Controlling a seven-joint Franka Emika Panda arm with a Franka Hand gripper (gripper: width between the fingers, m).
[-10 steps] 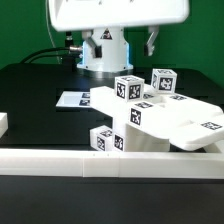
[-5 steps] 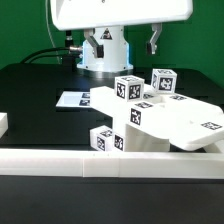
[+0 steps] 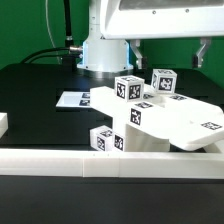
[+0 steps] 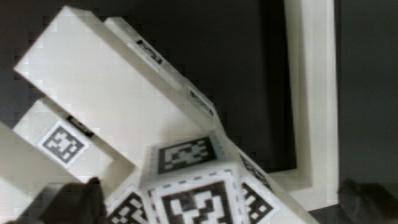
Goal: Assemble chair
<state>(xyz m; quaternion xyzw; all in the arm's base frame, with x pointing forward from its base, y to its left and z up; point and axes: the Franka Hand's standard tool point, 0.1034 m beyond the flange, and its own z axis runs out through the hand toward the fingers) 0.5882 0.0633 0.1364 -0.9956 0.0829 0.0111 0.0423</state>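
Honestly, much of what I wanted to check was cut off or blurred. From the exterior view I could see the gripper (image 3: 168, 52) only as two grey fingers hanging below the arm's white housing at the top edge, one near the middle and one far toward the exterior view's right; the rest of the arm was cropped away. The fingers stood wide apart with nothing between them, so I read the hand as released and empty, hovering above the parts and touching none of them.

The chair (image 3: 150, 118) sat as a heap of white tagged parts on the black table (image 3: 40, 85), just behind the long white border rail (image 3: 110, 164) that ran across the front. I could make out tagged cubes on top, a flat panel leaning toward the exterior view's right, and a square post near the rail, but how the pieces interlocked underneath was hidden. The marker board (image 3: 76, 99) lay flat beyond the heap, partly covered by it.

On the wrist view the chair (image 4: 125, 75) filled the picture as a long slanted white piece with tagged blocks near the lens. Both fingertips (image 4: 71, 200) showed only as dark blurs at the edge.
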